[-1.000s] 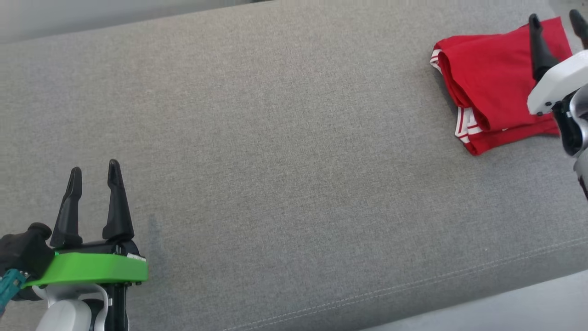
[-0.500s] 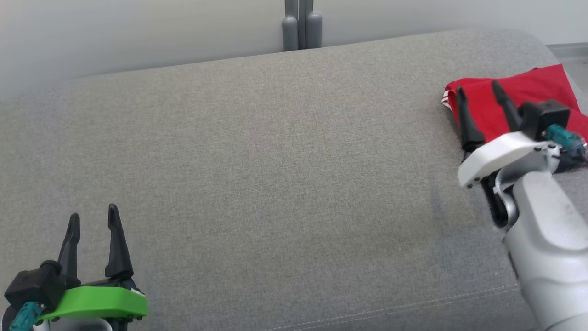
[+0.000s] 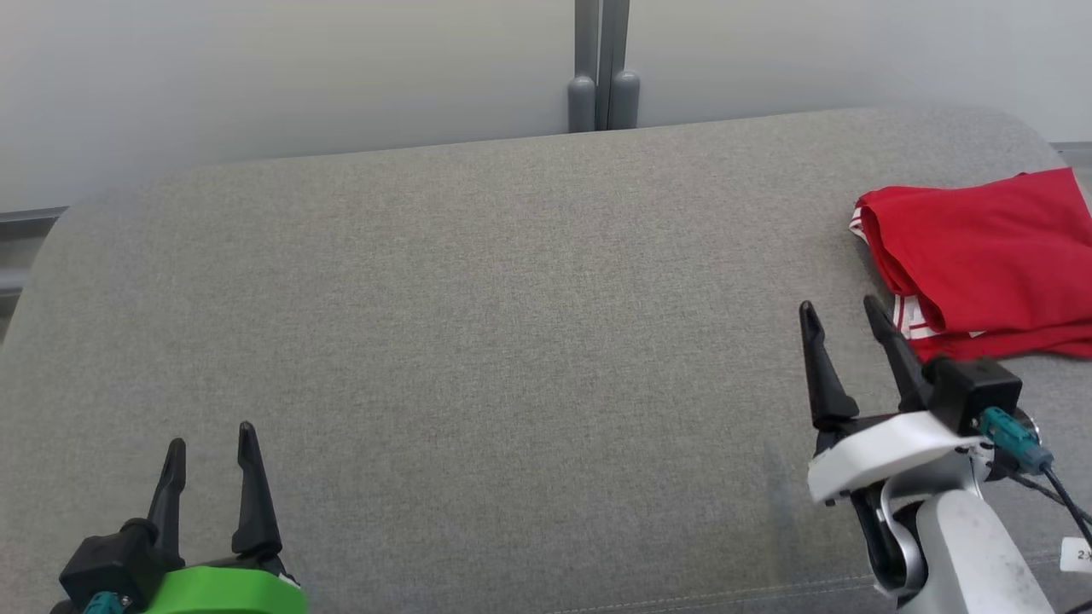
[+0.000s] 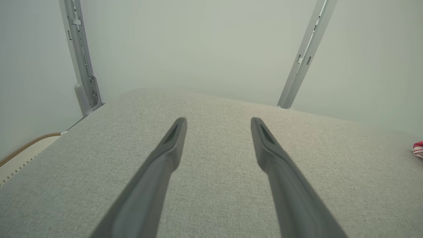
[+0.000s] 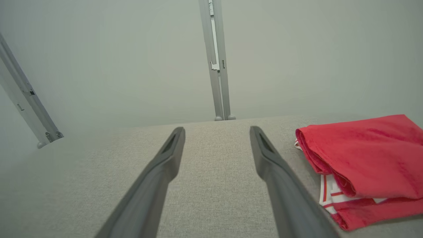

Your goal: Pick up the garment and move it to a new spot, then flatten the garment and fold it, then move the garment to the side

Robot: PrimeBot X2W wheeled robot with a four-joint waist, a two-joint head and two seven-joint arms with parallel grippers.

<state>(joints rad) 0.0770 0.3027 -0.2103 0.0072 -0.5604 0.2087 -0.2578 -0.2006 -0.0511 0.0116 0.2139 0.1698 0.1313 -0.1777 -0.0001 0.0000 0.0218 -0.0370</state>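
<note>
A: Head view, legible marks?

B: One entry. A small white tag (image 3: 1078, 554) sits at the lower right edge of the view, just beside the dark cable (image 3: 1060, 497) that runs down from the teal connector (image 3: 1013, 434) behind the right gripper (image 3: 838, 304). It carries dark print. The first character reads "2", then a dot.

A: The rest of the print?

B: Cut off by the frame edge and too small to resolve. Not recorded.

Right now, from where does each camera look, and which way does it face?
Head: above, facing down on grey cushion; left hand and right hand show, open.
Left wrist: along left hand's fingers, over cushion toward wall.
Right wrist: along right hand's fingers, red garment to their right.
Shared: all three views show the red garment.
</note>
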